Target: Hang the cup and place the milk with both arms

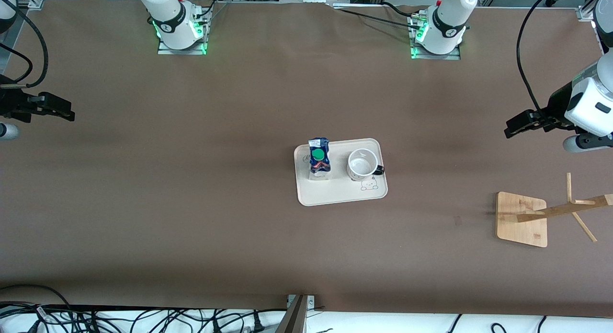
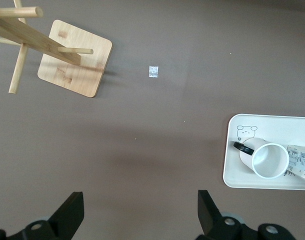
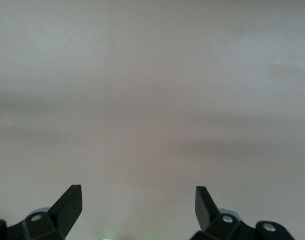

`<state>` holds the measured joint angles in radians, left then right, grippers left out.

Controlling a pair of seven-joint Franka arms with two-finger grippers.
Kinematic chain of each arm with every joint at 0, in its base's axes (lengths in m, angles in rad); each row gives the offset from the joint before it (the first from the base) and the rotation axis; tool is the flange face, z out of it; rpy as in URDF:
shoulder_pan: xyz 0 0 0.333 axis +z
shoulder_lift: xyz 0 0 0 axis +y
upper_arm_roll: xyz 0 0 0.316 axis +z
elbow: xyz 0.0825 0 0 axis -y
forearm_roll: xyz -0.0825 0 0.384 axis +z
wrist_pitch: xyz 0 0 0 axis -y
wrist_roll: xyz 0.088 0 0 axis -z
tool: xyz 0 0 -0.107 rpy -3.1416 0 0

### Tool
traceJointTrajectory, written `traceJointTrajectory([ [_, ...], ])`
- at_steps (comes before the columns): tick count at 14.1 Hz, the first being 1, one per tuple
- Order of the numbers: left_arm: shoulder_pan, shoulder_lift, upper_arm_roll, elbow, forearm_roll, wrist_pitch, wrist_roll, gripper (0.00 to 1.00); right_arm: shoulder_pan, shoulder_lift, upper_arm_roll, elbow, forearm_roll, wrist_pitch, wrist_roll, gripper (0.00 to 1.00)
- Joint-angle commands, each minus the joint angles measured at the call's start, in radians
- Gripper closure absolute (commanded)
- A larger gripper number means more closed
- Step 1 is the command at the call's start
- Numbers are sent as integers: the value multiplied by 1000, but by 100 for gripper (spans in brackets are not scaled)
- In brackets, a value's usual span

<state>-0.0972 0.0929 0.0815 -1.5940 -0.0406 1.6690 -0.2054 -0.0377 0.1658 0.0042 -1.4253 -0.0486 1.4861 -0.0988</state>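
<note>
The white cup [image 1: 362, 164] with a black handle stands upright on a cream tray [image 1: 342, 195] at the table's middle. The milk carton [image 1: 319, 158], blue top and green cap, stands on the same tray beside the cup, toward the right arm's end. The left wrist view shows the cup [image 2: 268, 160], the tray [image 2: 232, 150] and part of the carton [image 2: 301, 162]. My left gripper [image 1: 511, 131] is open and empty, in the air over bare table at the left arm's end [image 2: 140, 200]. My right gripper [image 1: 67, 115] is open and empty over bare table at the right arm's end [image 3: 138, 197].
A wooden cup rack [image 1: 550, 213] with a square base and slanted pegs stands at the left arm's end, nearer the front camera than the tray; it also shows in the left wrist view [image 2: 75, 57]. A small pale scrap [image 2: 153, 72] lies on the brown table.
</note>
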Motion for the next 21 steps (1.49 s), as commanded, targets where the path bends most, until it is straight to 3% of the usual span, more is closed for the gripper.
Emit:
traceJointTrajectory([
  [1, 5, -16, -3, -1, 8, -12, 26, 0, -7, 4, 7, 13, -2, -7, -13, 0],
  [17, 5, -15, -3, 0, 8, -12, 26, 0, 10, 6, 10, 8, -7, -46, -12, 0],
  [19, 5, -16, -3, -1, 8, -12, 26, 0, 10, 17, 11, 5, 21, -44, -4, 0],
  [21, 5, -15, -2, 0, 10, -11, 27, 0, 13, 32, 11, 6, 125, -32, -4, 0],
])
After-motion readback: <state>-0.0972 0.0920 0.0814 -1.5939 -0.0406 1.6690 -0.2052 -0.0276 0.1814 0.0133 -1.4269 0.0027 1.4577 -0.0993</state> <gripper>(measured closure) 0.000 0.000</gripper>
